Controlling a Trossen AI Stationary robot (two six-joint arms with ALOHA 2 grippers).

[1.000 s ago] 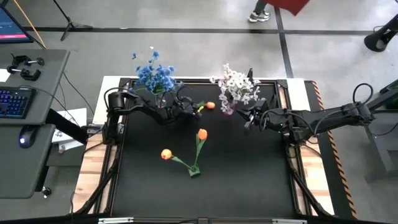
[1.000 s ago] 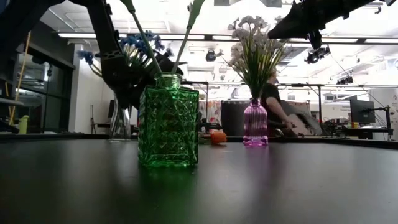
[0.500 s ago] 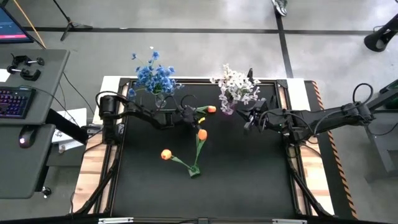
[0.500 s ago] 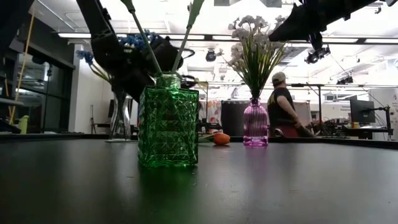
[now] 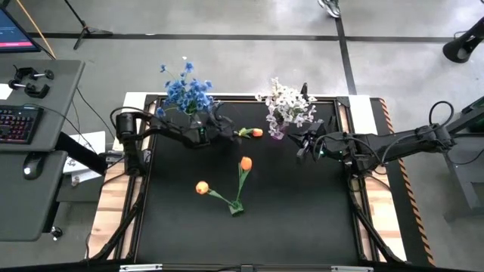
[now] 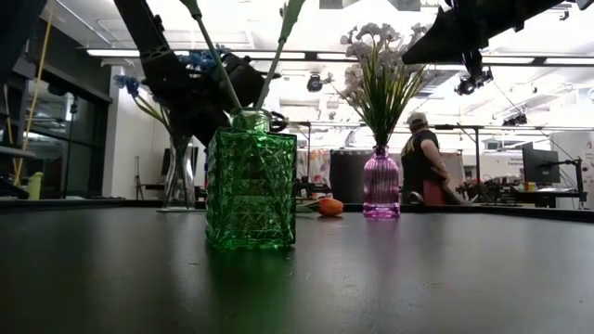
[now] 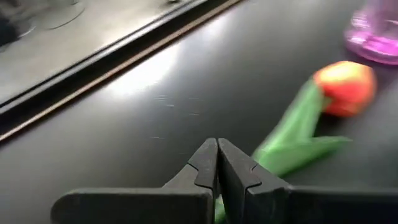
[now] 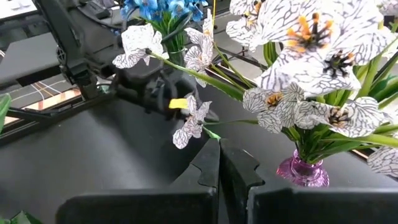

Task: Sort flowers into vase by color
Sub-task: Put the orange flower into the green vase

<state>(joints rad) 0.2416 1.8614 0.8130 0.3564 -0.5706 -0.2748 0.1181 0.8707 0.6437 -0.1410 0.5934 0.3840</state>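
Observation:
An orange tulip (image 5: 256,133) lies on the black table between the blue flowers (image 5: 187,92) and the white flowers (image 5: 287,106). Its blossom (image 7: 345,87) rests on the table. My left gripper (image 5: 236,134) is shut at its stem, left of the blossom. A green glass vase (image 6: 251,181) in the middle holds two orange tulips (image 5: 246,162). The white flowers stand in a purple vase (image 6: 380,184). My right gripper (image 5: 301,149) is shut and empty, held above the table just right of the purple vase. My left gripper is shut on the tulip's green stem (image 7: 280,152), a short way back from the blossom. The fingers (image 7: 239,171) come nearly level from the table's left and lie along the stem. They hide the place of contact. The blossom lies on the table.
The blue flowers stand in a clear vase (image 6: 179,176) at the far left. The purple vase (image 5: 276,134) stands close to the lying tulip's blossom. Bare table lies in front of the green vase (image 5: 237,208). A person (image 6: 422,162) moves in the room behind.
My left arm has drawn its elbow back toward the table's left edge while the gripper stays shut at the tulip's stem. The tulip's blossom has shifted slightly toward the near edge and now lies flat on the table.

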